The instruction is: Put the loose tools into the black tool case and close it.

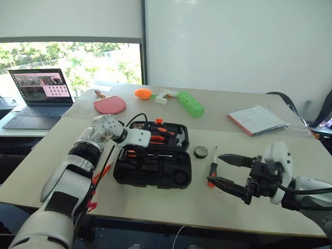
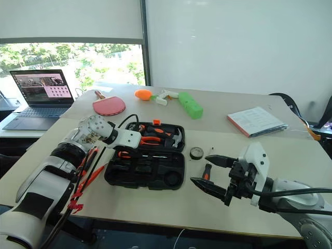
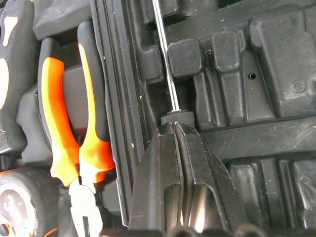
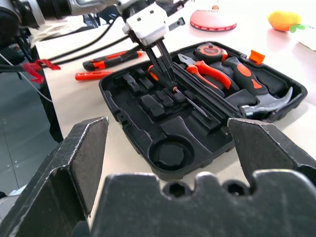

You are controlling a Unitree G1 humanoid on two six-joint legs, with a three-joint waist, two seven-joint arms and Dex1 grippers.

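The pale beige table (image 1: 155, 199) stands in a bright room, with a white wall behind it and a window (image 1: 78, 62) looking onto green trees. A second table on the robot's left carries an open laptop (image 1: 39, 96).

In the middle of the near table the black tool case (image 1: 153, 155) lies open. Its far half holds orange-handled pliers (image 4: 205, 69) and a hammer (image 4: 269, 101). The left gripper (image 4: 165, 74) reaches down into the near half, its fingers pinched tight beside a screwdriver (image 3: 168, 74) whose thin steel shaft lies across the moulded slots.

Just beside the case, on the robot's right, a small tape roll (image 1: 201, 152) rests on the tabletop, and next to it lies another screwdriver (image 1: 212, 171) with an orange-and-black handle. On the case's other side, near the table edge, a utility knife (image 4: 113, 59) and a slim orange-red tool (image 4: 94, 75) lie loose.

The right gripper (image 1: 231, 171) hangs above the tabletop near that loose screwdriver, jaws spread wide, holding nothing.

Farther back sit a red paddle (image 1: 110, 105), an orange toy (image 1: 142, 94), a green block (image 1: 190, 104) and a booklet (image 1: 258, 120).
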